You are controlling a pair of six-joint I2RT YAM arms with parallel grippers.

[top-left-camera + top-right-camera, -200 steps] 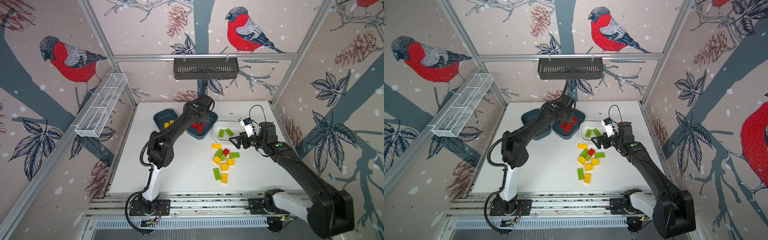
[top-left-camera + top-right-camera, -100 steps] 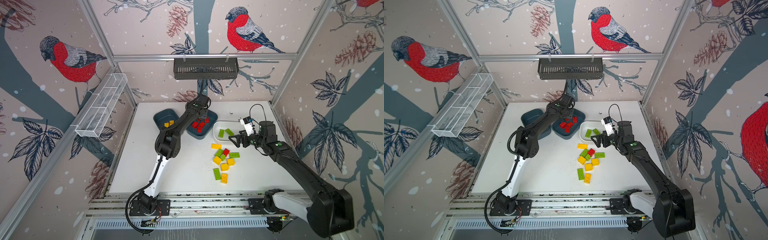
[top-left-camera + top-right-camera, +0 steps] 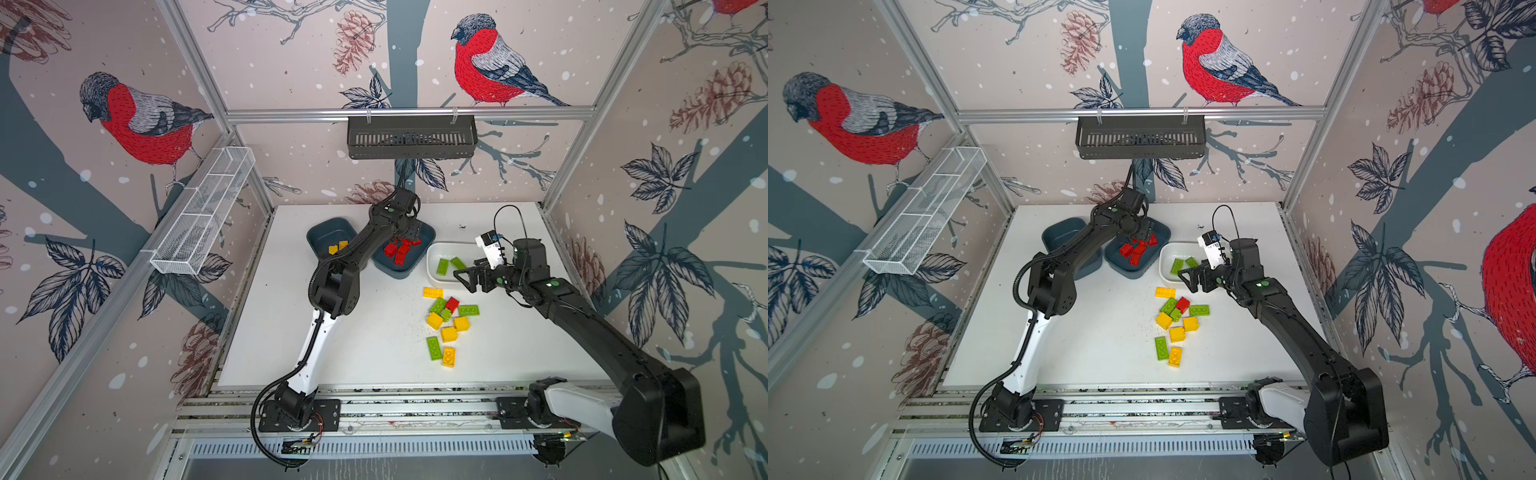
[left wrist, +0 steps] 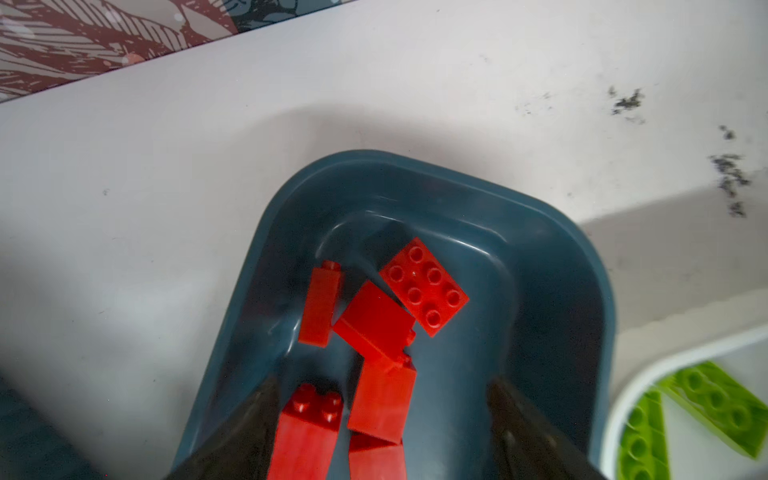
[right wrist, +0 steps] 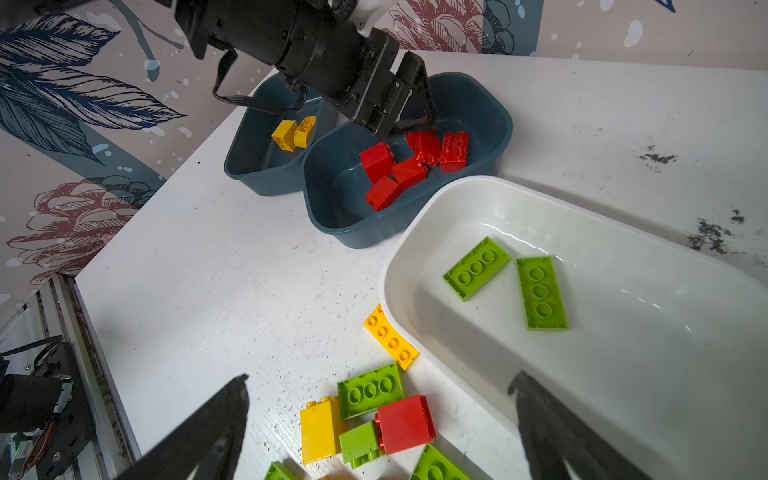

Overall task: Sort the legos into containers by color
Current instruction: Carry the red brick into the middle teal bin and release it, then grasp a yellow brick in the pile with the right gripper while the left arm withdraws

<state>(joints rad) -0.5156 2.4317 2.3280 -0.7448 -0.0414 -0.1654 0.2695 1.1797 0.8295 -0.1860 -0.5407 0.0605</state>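
My left gripper point(image 3: 409, 239) point(image 3: 1144, 235) point(image 4: 382, 386) hangs open over the middle dark teal container point(image 3: 415, 269) point(image 4: 561, 257), which holds several red legos point(image 3: 397, 251) point(image 4: 424, 286). Its jaws stand wide apart with red bricks lying loose below them. The left teal container point(image 3: 322, 235) holds two yellow legos point(image 3: 336, 248). Two green legos point(image 3: 449, 265) point(image 5: 540, 291) lie in the white container point(image 3: 432, 251) point(image 5: 623, 374). My right gripper point(image 3: 467, 276) point(image 3: 1192, 276) point(image 5: 379, 377) is open and empty at that container's near rim, above a loose pile of yellow, green and red legos point(image 3: 446, 322) point(image 5: 365, 419).
A black slotted basket point(image 3: 411, 137) hangs on the back wall rail. A long white wire rack point(image 3: 203, 216) is fixed to the left wall. Dark smudges point(image 5: 706, 237) mark the table behind the white container. The left arm's elbow point(image 3: 332, 286) stands over the table's middle left.
My left gripper's jaws have gone from shut to wide open above the tub of red bricks. The right gripper has hardly moved.
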